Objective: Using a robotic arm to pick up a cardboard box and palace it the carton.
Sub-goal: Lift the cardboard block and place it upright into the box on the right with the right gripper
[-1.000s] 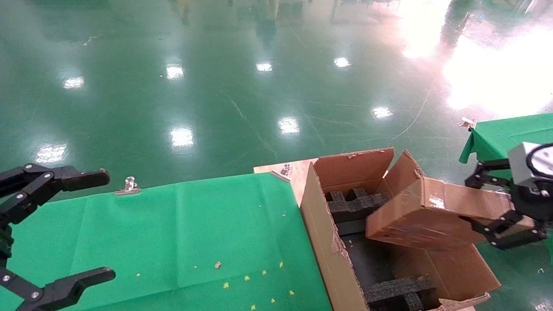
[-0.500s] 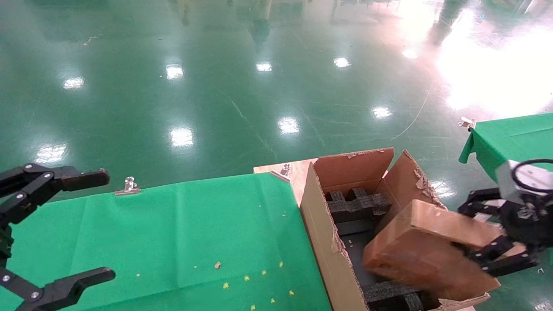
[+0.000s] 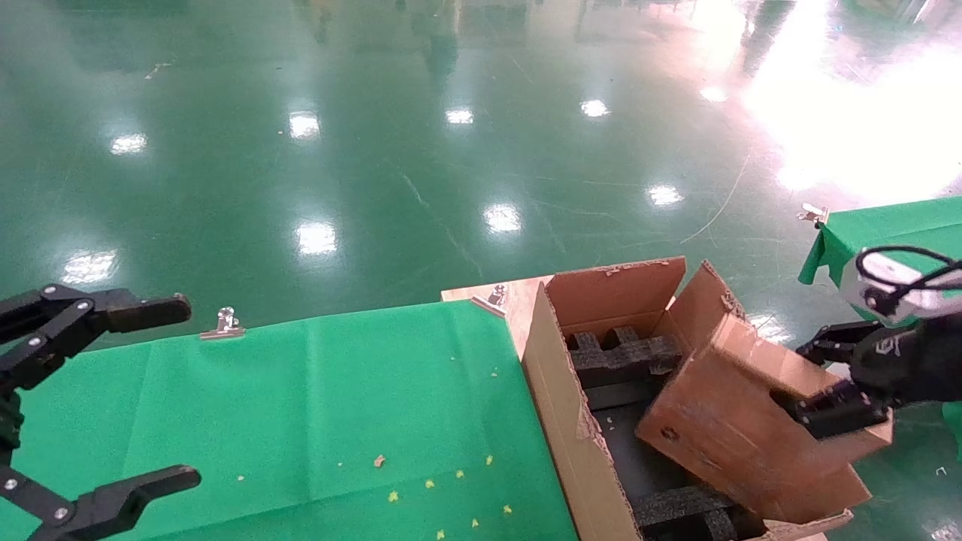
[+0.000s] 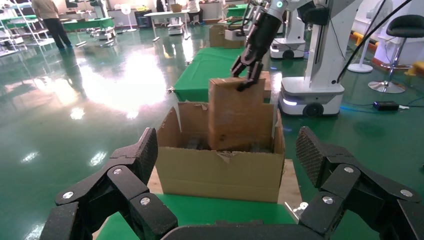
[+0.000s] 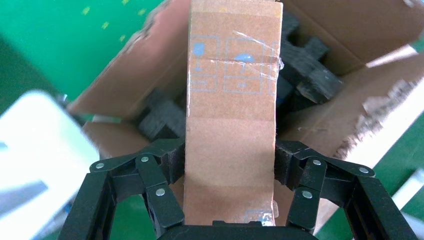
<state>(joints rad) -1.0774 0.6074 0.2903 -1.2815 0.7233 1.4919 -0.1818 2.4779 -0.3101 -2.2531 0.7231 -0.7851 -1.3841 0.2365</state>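
Note:
My right gripper (image 3: 830, 379) is shut on the small brown cardboard box (image 3: 733, 432), which has a small printed mark on its near face. The box tilts steeply, its lower end down inside the big open carton (image 3: 552, 391) among black foam blocks (image 3: 620, 353). In the right wrist view the fingers (image 5: 172, 160) clamp both sides of the box (image 5: 231, 125) above the carton (image 5: 145, 70). My left gripper (image 3: 131, 391) is open and empty over the green table at far left. The left wrist view shows the right gripper (image 4: 246, 75) holding the box (image 4: 236, 115) upright in the carton (image 4: 220, 172).
The carton stands on a wooden board (image 3: 511, 297) beside the green-covered table (image 3: 301, 406), which has small yellow marks and a metal clip (image 3: 223, 323) at its far edge. A second green table (image 3: 887, 233) is at right. Shiny green floor lies beyond.
My right gripper has lowered and tipped the small box from level above the carton to steeply tilted, with its lower end now inside. The left arm has not moved.

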